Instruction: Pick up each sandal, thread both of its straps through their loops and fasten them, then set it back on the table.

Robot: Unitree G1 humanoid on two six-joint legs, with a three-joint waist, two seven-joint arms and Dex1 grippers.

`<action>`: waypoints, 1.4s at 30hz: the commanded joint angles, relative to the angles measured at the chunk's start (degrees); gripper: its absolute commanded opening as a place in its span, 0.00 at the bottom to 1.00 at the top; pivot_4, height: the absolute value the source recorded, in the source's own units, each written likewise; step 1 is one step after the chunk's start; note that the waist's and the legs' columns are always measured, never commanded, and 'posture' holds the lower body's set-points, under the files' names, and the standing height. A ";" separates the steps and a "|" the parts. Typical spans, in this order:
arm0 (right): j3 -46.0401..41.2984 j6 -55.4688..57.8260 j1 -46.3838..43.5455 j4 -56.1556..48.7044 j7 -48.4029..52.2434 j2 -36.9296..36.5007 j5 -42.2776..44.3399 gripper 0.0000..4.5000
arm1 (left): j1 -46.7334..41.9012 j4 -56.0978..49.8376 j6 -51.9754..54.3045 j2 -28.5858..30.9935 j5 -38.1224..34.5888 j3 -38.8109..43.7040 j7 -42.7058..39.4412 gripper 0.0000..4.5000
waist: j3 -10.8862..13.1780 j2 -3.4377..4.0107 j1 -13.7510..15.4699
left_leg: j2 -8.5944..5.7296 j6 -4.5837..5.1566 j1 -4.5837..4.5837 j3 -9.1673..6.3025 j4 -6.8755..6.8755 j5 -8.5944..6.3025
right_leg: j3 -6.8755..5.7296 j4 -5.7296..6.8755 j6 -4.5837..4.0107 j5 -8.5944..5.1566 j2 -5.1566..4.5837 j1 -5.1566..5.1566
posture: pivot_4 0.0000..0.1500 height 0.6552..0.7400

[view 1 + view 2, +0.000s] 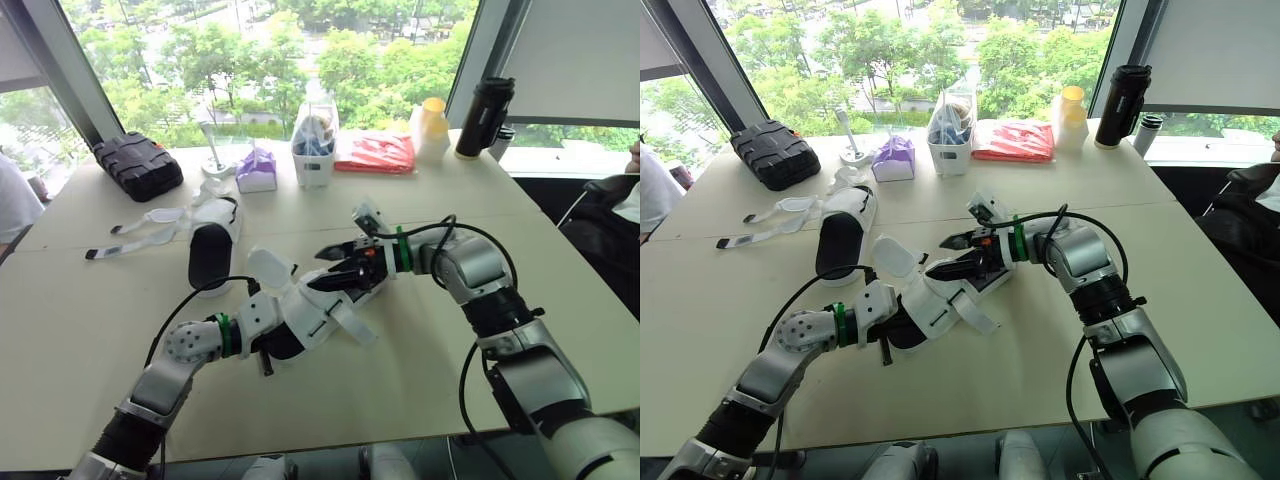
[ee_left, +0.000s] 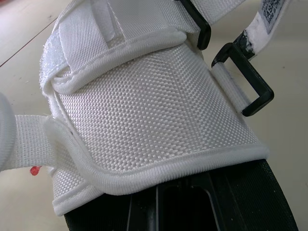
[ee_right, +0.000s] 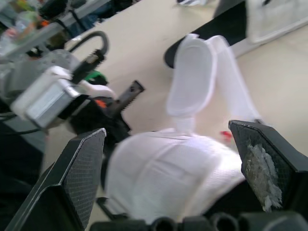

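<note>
A white fabric sandal point(image 1: 312, 308) with a black sole is held just above the middle of the table. My left gripper point(image 1: 266, 340) is shut on its toe end. In the left wrist view the sandal's woven upper point(image 2: 144, 106) sits close up, with a black loop point(image 2: 243, 84) standing beside it. My right gripper point(image 1: 345, 268) is open toward the sandal's heel end; its fingers point(image 3: 82, 168) straddle the white upper point(image 3: 168, 178) without closing on it. A loose white strap point(image 1: 352, 325) hangs off the sandal's side. The second sandal point(image 1: 213, 245) lies at the back left, straps point(image 1: 150, 225) spread loose.
Along the window edge stand a black case point(image 1: 138, 165), a purple tissue pack point(image 1: 257, 170), a white container point(image 1: 314, 140), a red packet point(image 1: 375, 152), a yellow cup point(image 1: 432, 125) and a black bottle point(image 1: 484, 117). A person sits at the far right point(image 1: 615, 215); a sleeve point(image 1: 15, 200) shows at the left.
</note>
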 commanded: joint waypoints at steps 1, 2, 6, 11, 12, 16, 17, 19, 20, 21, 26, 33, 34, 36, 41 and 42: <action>-2.04 -16.82 1.14 -0.47 -0.90 -2.11 -5.15 0.99 | 2.28 2.92 1.70 1.79 2.35 -1.70 -1.33 0.00 | 0.00 -0.01 -0.07 | 0.00 0.00 0.01 0.02 -0.02 0.00 | 0.00 -0.01 0.01 0.00 0.00 0.00 | 1.00 1.00; -2.13 -23.77 2.59 -0.71 -2.47 -2.63 -7.45 0.99 | 2.23 3.03 1.44 2.07 2.37 -1.80 -1.80 0.00 | 0.00 -0.01 -0.24 | 0.00 0.00 0.02 0.06 -0.02 0.00 | 0.00 -0.01 0.01 0.00 0.01 0.00 | 1.00 1.00; -2.73 -42.26 6.52 -0.37 -4.33 -4.71 -12.58 0.99 | 1.94 3.52 0.55 3.12 2.43 -2.03 -3.23 0.00 | 0.00 0.00 -0.31 | 0.05 0.00 0.06 0.15 -0.06 0.00 | 0.03 -0.01 0.01 -0.01 0.07 0.00 | 1.00 1.00; -1.50 -70.44 9.41 4.83 -3.49 -10.30 -18.59 0.99 | 1.36 4.45 -0.15 3.80 2.40 -2.03 -4.41 0.00 | 0.01 -0.02 -0.29 | 0.03 0.00 0.07 0.24 -0.05 0.00 | 0.06 -0.03 0.01 -0.01 0.05 0.03 | 1.00 1.00; -1.15 -74.20 9.87 5.67 -2.93 -11.11 -18.49 0.99 | 1.31 4.64 -0.30 3.91 2.41 -2.02 -4.58 0.00 | 0.01 -0.02 -0.46 | 0.03 0.00 0.09 0.26 -0.05 0.00 | 0.08 -0.03 0.01 -0.01 0.06 0.04 | 1.00 1.00; 0.67 -85.09 10.97 7.15 -1.33 -13.23 -17.63 0.99 | 1.26 5.03 -0.62 4.14 2.36 -1.92 -5.03 0.00 | 0.01 -0.02 -0.89 | 0.09 0.01 0.15 0.27 -0.06 0.00 | 0.11 -0.01 -0.01 -0.01 0.14 0.08 | 1.00 1.00; 1.24 -86.68 11.22 7.12 -1.05 -13.48 -17.20 0.99 | 1.23 5.09 -0.68 4.16 2.40 -1.93 -5.10 0.00 | 0.01 -0.02 -1.06 | 0.09 0.01 0.16 0.27 -0.06 0.00 | 0.12 -0.01 -0.01 -0.01 0.14 0.09 | 1.00 1.00; 2.51 -89.34 11.84 6.57 -1.06 -13.29 -16.54 0.99 | 1.09 5.26 -0.73 4.14 2.46 -2.00 -5.27 0.00 | 0.01 -0.02 -1.23 | 0.09 0.01 0.16 0.25 -0.04 0.00 | 0.13 -0.01 -0.01 -0.01 0.13 0.11 | 1.00 1.00; 3.03 -90.35 12.01 6.37 -1.31 -13.05 -16.40 0.99 | 1.02 5.33 -0.74 4.11 2.48 -2.02 -5.34 0.00 | 0.01 -0.02 -1.27 | 0.09 0.01 0.17 0.24 -0.04 0.00 | 0.14 -0.01 -0.02 -0.01 0.12 0.13 | 1.00 1.00; 3.52 -92.00 11.96 6.37 -2.10 -12.36 -16.70 0.99 | 0.94 5.38 -0.76 4.07 2.58 -2.11 -5.37 0.00 | 0.01 -0.02 -1.28 | 0.09 0.01 0.19 0.23 -0.03 0.00 | 0.14 -0.01 -0.02 -0.01 0.12 0.15 | 1.00 1.00; 5.28 -100.20 9.07 9.44 -7.37 -7.39 -21.97 0.99 | 0.56 5.36 -0.44 3.85 2.44 -2.16 -5.57 0.00 | 0.00 -0.02 -1.34 | 0.09 0.01 0.23 0.12 -0.03 0.01 | 0.15 0.01 -0.02 -0.01 0.12 0.18 | 1.00 1.00; 8.28 -107.04 6.75 11.56 -13.30 -4.46 -24.54 0.99 | 0.00 6.00 -0.49 3.91 2.28 -1.91 -5.91 0.00 | 0.00 -0.02 -1.22 | 0.06 0.01 0.23 0.03 -0.03 0.01 | 0.18 0.01 -0.03 -0.01 0.11 0.18 | 1.00 1.00; 8.48 -107.86 6.54 12.08 -14.01 -4.38 -25.44 0.99 | -0.10 6.14 -0.50 3.91 2.25 -1.82 -5.93 0.00 | 0.00 -0.02 -1.23 | 0.06 0.01 0.23 0.02 -0.03 0.01 | 0.17 0.01 -0.03 -0.01 0.12 0.18 | 1.00 1.00; 8.72 -109.07 6.03 13.19 -15.53 -4.35 -27.00 0.99 | -0.05 6.10 -0.49 3.88 2.25 -1.74 -5.87 0.00 | 0.00 -0.02 -1.24 | 0.05 0.01 0.23 0.03 -0.02 0.01 | 0.18 0.01 -0.03 -0.01 0.12 0.18 | 1.00 1.00; 9.92 -110.23 4.48 14.43 -18.73 -4.28 -29.86 0.87 | 0.41 5.76 -0.42 3.67 2.25 -1.65 -5.62 0.00 | 0.00 -0.01 -1.33 | 0.05 0.01 0.25 0.03 -0.02 0.01 | 0.18 0.03 -0.04 -0.01 0.13 0.18 | 1.00 1.00; 10.11 -110.25 4.33 14.33 -19.32 -4.21 -30.24 0.82 | 0.47 5.72 -0.44 3.66 2.30 -1.67 -5.60 0.00 | 0.00 -0.01 -1.33 | 0.05 0.01 0.25 0.03 -0.02 0.01 | 0.18 0.03 -0.04 -0.01 0.13 0.18 | 1.00 1.00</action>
